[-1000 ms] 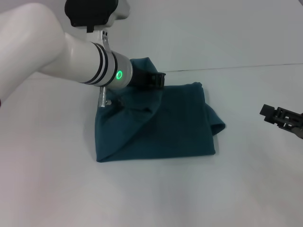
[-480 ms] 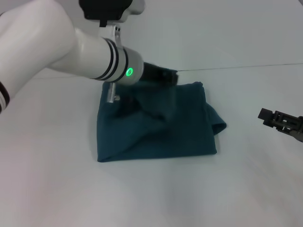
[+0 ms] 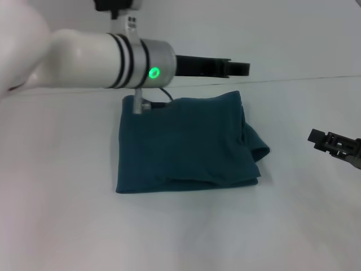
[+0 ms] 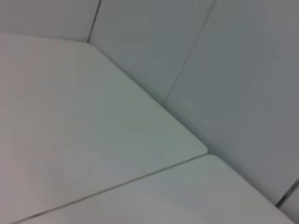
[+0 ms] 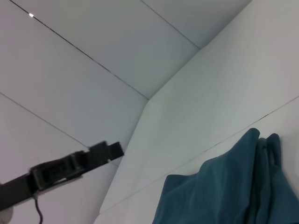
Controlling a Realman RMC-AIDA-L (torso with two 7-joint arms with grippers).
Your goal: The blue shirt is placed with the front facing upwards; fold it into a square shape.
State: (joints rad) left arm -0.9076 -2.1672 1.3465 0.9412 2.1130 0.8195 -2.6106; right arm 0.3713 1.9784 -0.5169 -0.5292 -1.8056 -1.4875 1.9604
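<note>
A: How does the blue shirt (image 3: 186, 147) lie on the white table (image 3: 67, 226)?
B: Folded into a near-square, slightly longer left to right, bunched edge toward the robot's right.
A: And the grippers?
B: The left gripper (image 3: 240, 68) hangs above the shirt's far edge, holding nothing, finger spread unclear. The right gripper (image 3: 318, 137) sits apart at the table's right, fingers unreadable.
</note>
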